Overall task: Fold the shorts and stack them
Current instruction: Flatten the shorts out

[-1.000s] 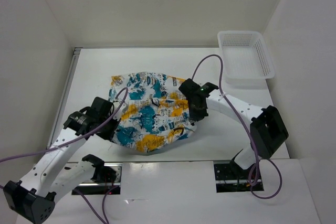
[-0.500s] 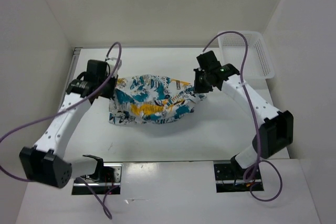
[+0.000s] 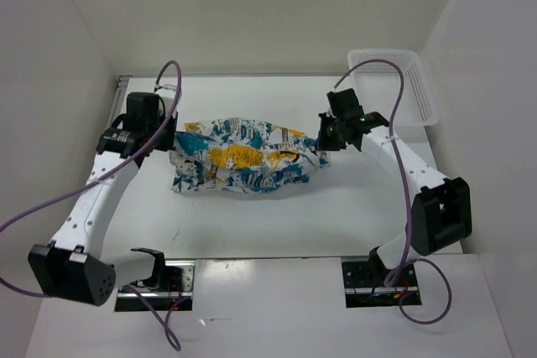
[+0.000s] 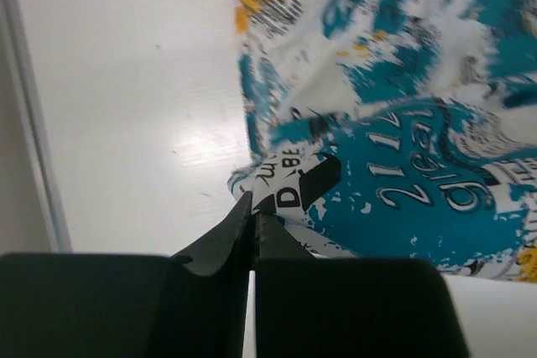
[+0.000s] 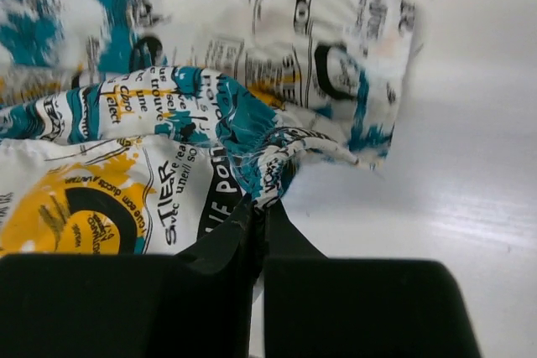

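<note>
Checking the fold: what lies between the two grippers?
Only the shorts, pinched at either end by the left gripper and right gripper, in the top view.

White soft-fabric shorts with teal, yellow-orange and black print (image 3: 247,157) lie mid-way on white counter (image 3: 277,224), bunched, long side running left to right. Left jaws pinched on shorts' left end, at near corner. Right jaws pinched on shorts' right end. White plastic mesh basket (image 3: 426,94) at counter's far right corner, behind right jaws, apart from shorts.
</note>
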Controlling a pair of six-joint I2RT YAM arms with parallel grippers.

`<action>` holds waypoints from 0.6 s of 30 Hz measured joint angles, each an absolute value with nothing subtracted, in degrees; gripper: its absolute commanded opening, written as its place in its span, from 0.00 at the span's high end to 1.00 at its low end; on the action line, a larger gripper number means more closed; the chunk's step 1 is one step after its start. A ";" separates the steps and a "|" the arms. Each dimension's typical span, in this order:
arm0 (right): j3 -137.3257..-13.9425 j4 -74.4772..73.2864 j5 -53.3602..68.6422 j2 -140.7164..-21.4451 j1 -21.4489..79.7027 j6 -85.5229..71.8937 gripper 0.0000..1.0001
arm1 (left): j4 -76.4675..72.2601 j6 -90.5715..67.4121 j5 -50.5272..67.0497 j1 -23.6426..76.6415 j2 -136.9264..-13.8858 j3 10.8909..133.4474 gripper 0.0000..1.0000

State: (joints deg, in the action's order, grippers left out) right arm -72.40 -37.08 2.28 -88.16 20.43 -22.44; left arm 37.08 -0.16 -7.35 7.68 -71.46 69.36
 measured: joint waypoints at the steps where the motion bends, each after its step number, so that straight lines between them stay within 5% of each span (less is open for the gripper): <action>1: -70.52 -37.12 3.07 -86.24 20.49 -22.39 1.00 | 38.50 -0.16 -6.22 8.03 -69.52 69.21 0.89; 4: -65.52 -37.60 4.62 -84.12 21.37 -22.55 0.97 | 44.34 -0.03 -1.72 11.46 -62.83 67.11 0.64; 6: -62.17 -39.55 5.98 -84.64 22.57 -23.29 0.46 | 49.41 -0.21 1.61 15.97 -58.26 64.34 0.53; 7: -61.39 -41.19 6.46 -84.99 23.07 -23.83 0.36 | 50.61 -0.08 2.26 17.50 -56.95 62.67 0.47; 11: -62.28 -46.98 6.83 -85.32 24.77 -24.75 0.23 | 57.12 -0.10 4.62 19.88 -55.51 57.76 0.32; 18: -69.32 -50.06 1.32 -83.44 23.53 -25.06 0.24 | 50.37 -0.05 2.94 16.51 -60.95 57.56 0.24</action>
